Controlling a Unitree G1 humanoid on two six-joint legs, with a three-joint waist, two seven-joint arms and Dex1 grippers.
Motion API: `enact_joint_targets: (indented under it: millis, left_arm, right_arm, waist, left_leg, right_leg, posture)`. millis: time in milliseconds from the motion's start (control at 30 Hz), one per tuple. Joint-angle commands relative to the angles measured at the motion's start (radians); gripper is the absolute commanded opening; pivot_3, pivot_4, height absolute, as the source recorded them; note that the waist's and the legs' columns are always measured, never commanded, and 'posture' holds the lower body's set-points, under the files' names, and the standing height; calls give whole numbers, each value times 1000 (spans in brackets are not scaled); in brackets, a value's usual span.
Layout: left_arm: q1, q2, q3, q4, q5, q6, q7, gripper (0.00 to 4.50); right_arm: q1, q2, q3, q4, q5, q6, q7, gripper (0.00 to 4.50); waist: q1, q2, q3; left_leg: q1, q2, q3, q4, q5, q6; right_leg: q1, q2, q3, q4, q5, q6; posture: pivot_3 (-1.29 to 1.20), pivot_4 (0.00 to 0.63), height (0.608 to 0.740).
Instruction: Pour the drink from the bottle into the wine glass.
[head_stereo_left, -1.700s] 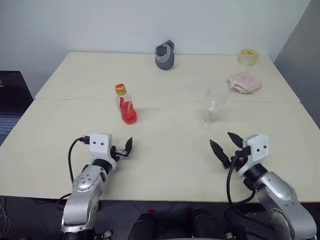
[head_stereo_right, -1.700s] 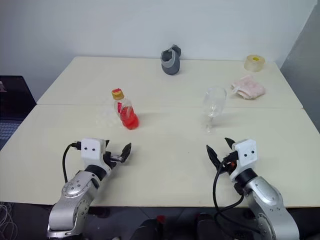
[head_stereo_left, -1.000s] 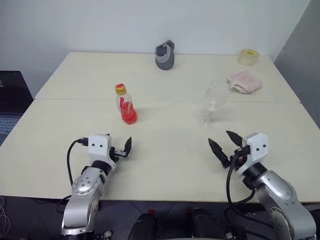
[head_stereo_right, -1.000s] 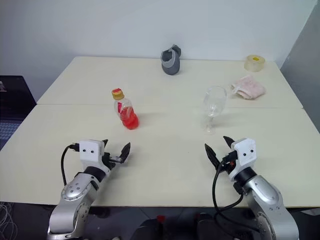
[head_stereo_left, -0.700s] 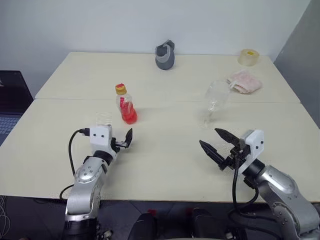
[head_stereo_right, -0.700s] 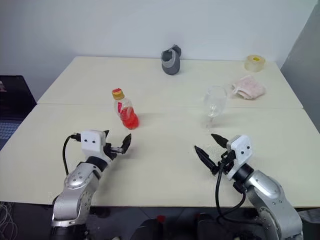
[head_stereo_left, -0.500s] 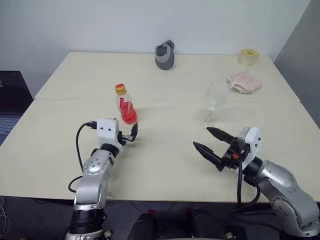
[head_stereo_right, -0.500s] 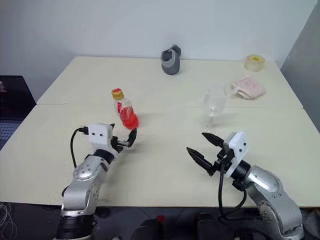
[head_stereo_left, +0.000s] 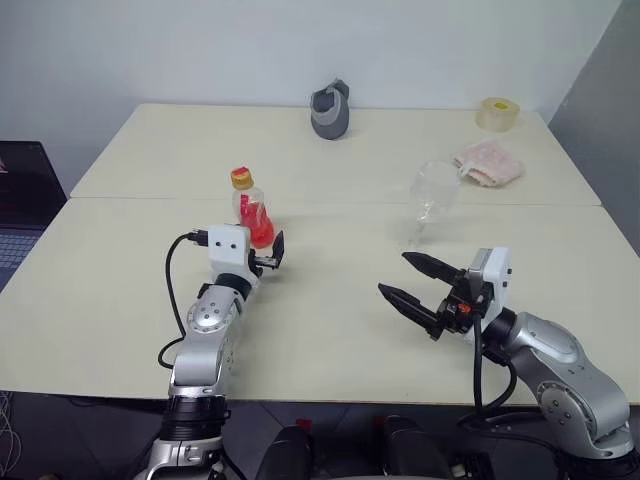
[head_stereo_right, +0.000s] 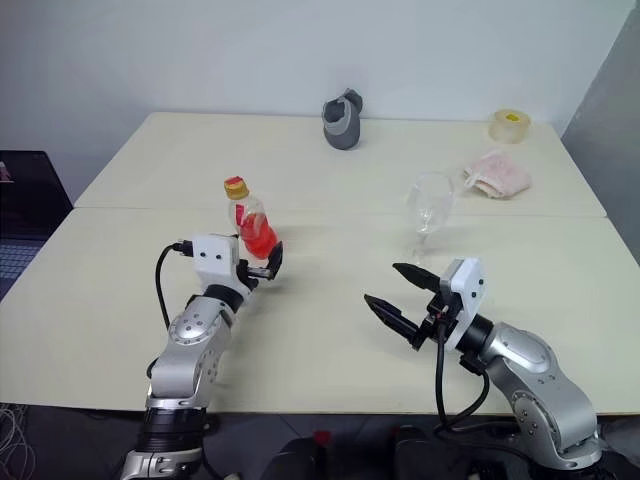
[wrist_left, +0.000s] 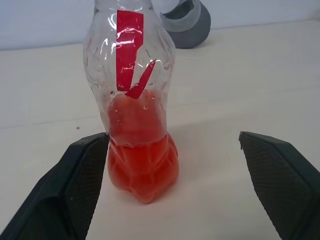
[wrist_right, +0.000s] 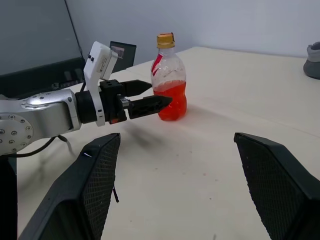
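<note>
Bottle: seen upright on the cream table, left of centre, just in front of the seam where the two tabletops meet. Clear plastic with a red label strip; a yellow cap is noted in place on the neck.

Drink: red-pink liquid, found in the lower part of the bottle only; the upper part is clear.

Wine glass: set upright on the table, to the right of centre and well apart from the bottle. The bowl appears clear and colourless; no liquid can be made out in it.

Left gripper: held level at the bottle's base, jaws spread wide. In the left wrist view the bottle stands between the two black fingers, close to one of them, with a clear gap to the other. Nothing is gripped; whether the near finger touches the plastic cannot be told.

Right gripper: held above the table in front of the wine glass, pointed toward the left side of the table. Its jaws are parted and nothing is held between them.

Grey object: observed at the far edge of the table, centre; its kind cannot be told.

Tape roll: noted at the far right corner.

Pink cloth: crumpled, lying just behind and right of the wine glass.
</note>
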Motion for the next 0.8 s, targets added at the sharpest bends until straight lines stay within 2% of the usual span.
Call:
enact_joint_targets:
  millis: [33, 633, 800]
  left_arm:
    - [-31, 2, 7, -13, 5, -33, 4, 4488]
    - [-122, 14, 26, 31, 31, -52, 47, 4488]
    - [-157, 30, 41, 91, 36, -82, 54, 4488]
  right_arm:
    - [-1, -4, -3, -31, -1, -22, -7, 3895]
    - [29, -11, -14, -58, 4, -13, -55, 3895]
    - [38, -9, -15, -65, 9, -8, -72, 3895]
  waist:
    - [0, 0, 0]
    - [0, 0, 0]
    - [1, 0, 0]
  left_leg:
    - [0, 0, 0, 0, 0, 0]
    - [0, 0, 0, 0, 0, -1]
    - [0, 0, 0, 0, 0, -1]
  right_leg:
    - [0, 0, 0, 0, 0, 0]
    - [0, 0, 0, 0, 0, 0]
    - [0, 0, 0, 0, 0, 0]
  posture:
    - [0, 150, 740]
    - [0, 150, 740]
    - [0, 150, 740]
